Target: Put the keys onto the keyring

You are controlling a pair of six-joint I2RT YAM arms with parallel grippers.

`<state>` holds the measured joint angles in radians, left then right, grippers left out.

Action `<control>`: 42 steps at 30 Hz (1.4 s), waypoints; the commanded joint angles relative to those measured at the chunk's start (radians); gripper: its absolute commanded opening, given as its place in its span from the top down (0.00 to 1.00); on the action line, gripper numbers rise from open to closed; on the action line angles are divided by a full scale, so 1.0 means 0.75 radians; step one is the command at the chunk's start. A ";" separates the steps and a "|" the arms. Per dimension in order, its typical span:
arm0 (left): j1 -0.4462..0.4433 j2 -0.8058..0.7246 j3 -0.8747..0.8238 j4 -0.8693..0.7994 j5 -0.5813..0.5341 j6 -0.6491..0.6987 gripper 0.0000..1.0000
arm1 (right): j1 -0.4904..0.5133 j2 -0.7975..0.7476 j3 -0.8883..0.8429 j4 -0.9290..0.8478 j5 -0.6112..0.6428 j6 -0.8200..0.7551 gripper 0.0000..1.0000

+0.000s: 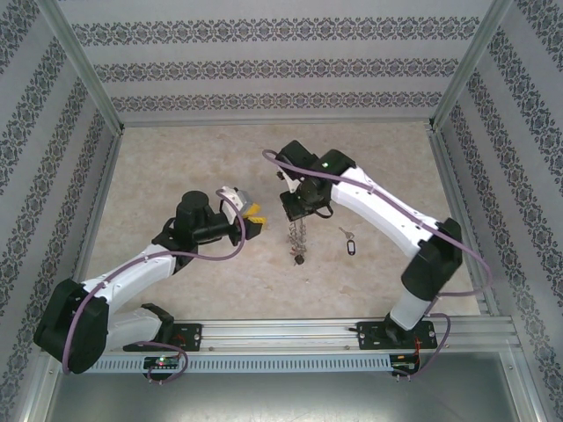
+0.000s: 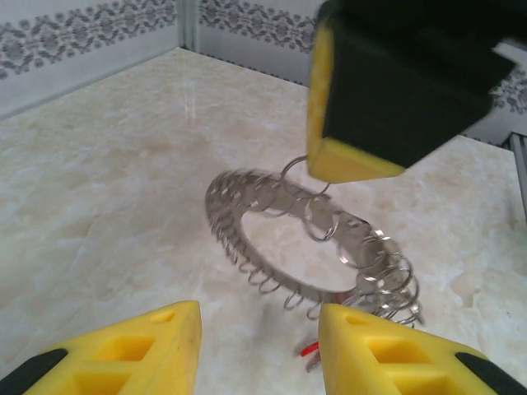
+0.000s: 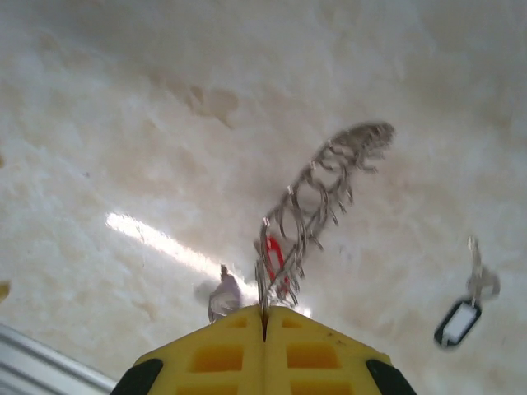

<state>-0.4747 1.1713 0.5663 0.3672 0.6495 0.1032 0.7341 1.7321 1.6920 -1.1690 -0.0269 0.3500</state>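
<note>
The keyring (image 2: 306, 247), a large silvery ring fringed with small metal pieces, hangs in the air from my right gripper (image 3: 263, 319), which is shut on its edge. In the top view the keyring (image 1: 299, 237) dangles below the right gripper (image 1: 294, 211) at mid-table. A red bit (image 3: 274, 259) shows among its pieces. One small silvery key (image 3: 222, 295) lies on the table beneath. My left gripper (image 2: 259, 346) stands open just left of the ring, nothing between its yellow fingers (image 2: 148, 354). The left gripper (image 1: 252, 217) sits close beside the right one.
A key with a black tag (image 1: 348, 244) lies on the marble tabletop to the right of the hanging ring; the tagged key (image 3: 459, 319) is apart from both grippers. Patterned walls (image 1: 53, 176) enclose the table (image 1: 176, 167) on three sides.
</note>
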 commanded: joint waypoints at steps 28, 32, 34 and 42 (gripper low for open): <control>-0.259 0.422 0.295 -0.201 0.052 0.712 0.50 | -0.313 0.018 -0.166 -0.116 -0.751 0.384 1.00; -0.259 0.437 0.236 -0.070 0.057 0.755 0.52 | -0.336 0.004 -0.264 -0.031 -0.829 0.427 1.00; -0.259 0.428 0.209 -0.008 0.059 0.766 0.54 | -0.352 -0.006 -0.304 0.009 -0.868 0.456 1.00; -0.291 0.414 0.202 -0.074 0.018 0.910 0.55 | -0.394 -0.030 -0.388 0.101 -0.969 0.542 1.00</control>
<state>-0.6746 1.4918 0.7143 0.3141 0.6575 0.7044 0.4473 1.7412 1.4143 -1.1206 -0.6991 0.7177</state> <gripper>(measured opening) 0.451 0.058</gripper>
